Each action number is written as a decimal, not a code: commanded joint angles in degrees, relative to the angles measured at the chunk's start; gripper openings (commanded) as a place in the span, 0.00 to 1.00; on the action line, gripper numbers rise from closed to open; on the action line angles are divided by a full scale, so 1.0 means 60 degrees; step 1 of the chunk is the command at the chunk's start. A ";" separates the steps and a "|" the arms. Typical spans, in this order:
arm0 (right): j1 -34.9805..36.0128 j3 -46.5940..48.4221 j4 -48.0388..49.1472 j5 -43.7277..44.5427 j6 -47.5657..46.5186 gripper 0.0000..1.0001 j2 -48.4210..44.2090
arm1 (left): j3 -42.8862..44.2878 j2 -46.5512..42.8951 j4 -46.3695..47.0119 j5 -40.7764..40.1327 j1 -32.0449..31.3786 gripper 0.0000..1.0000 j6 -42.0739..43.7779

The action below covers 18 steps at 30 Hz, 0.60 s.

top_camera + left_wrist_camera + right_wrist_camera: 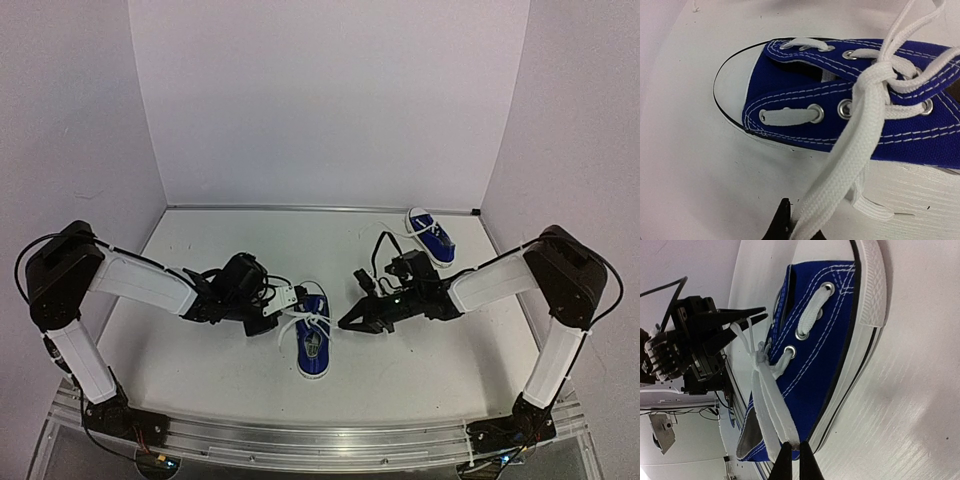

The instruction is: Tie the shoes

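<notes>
- near blue sneaker (313,343) sits on the white bench (200,370), between both tools.
- left tool (757,319), narrow, pinches a white lace (855,150) running from the knot (880,75).
- right tool (792,457), fingertips nearly together, grips a flat lace loop (772,410) from the same knot.
- second blue sneaker (432,238) lies well apart, at the bench's far right, with its laces spread loose.

Near shoe (314,345): blue canvas, white sole and toe cap, upright mid-table, toe pointing to the far side.
Laces (865,107): white, crossed in one knot over the tongue, ends stretched out to both sides.
Far shoe (432,237): same kind, upright at right rear, its laces loose.
</notes>
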 commanded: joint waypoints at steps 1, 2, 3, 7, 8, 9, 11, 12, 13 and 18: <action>0.0043 0.0302 -0.0675 0.0303 -0.0504 0.12 -0.0153 | 0.0384 0.0059 -0.0114 -0.0130 0.0103 0.09 -0.0250; 0.0040 0.0306 -0.0818 0.0407 -0.0565 0.13 -0.0255 | 0.0366 0.0012 -0.0089 -0.0136 0.0103 0.12 -0.0269; 0.0040 0.0309 -0.0977 0.0517 -0.0629 0.16 -0.0357 | 0.0342 -0.0049 -0.0067 -0.0151 0.0103 0.15 -0.0284; -0.0193 0.0158 -0.1249 0.0726 -0.0577 0.39 -0.0711 | 0.0193 -0.0393 -0.0029 -0.0266 0.0103 0.31 -0.0472; -0.0290 0.0050 -0.1280 0.0726 -0.0551 0.43 -0.0837 | 0.0118 -0.0538 -0.0010 -0.0315 0.0103 0.36 -0.0573; -0.0364 -0.0042 -0.1292 0.0706 -0.0549 0.45 -0.1031 | -0.0007 -0.0683 0.0007 -0.0347 0.0103 0.40 -0.0690; -0.0394 -0.0140 -0.1382 0.0643 -0.0631 0.47 -0.1421 | -0.0249 -0.1017 0.0006 -0.0394 0.0103 0.47 -0.0960; -0.0385 -0.0147 -0.1409 0.0477 -0.0652 0.48 -0.1540 | -0.0358 -0.1160 -0.0020 -0.0381 0.0103 0.50 -0.1163; -0.0367 -0.0139 -0.1430 0.0300 -0.0668 0.48 -0.1644 | -0.0465 -0.1324 -0.0047 -0.0364 0.0103 0.53 -0.1364; 0.0263 0.0465 -0.1974 -0.0091 -0.0907 0.49 -0.1417 | -0.1206 -0.2248 0.0216 -0.0243 0.0103 0.68 -0.2550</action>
